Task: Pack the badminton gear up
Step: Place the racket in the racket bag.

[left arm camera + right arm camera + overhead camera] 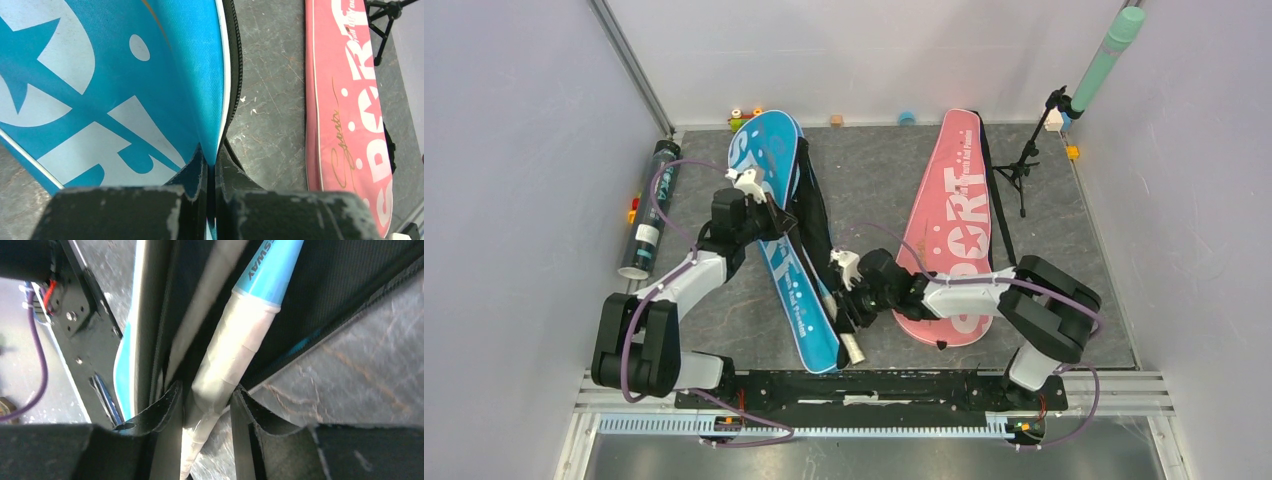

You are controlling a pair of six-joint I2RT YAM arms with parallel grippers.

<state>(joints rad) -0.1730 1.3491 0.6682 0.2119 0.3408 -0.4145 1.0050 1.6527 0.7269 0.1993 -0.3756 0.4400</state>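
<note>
Right wrist view: my right fingers (167,407) pinch the blue racket (235,342) by its handle at the near end of the blue bag (797,287) — my left fingers (196,172) clamp its flap.

From left to right lie the tube (649,205), left bag (774,155), right bag (954,215), tripod stand (1022,165).

We find the top view bright and evenly lit from above, with only faint, soft shadows on the grey table (894,190). In the 2 wrist views the dark near edge blurs; the blue bag (125,100) is crisp, while the white racket handle (235,350) looks slightly smeared, its tape catching pale glare.
</note>
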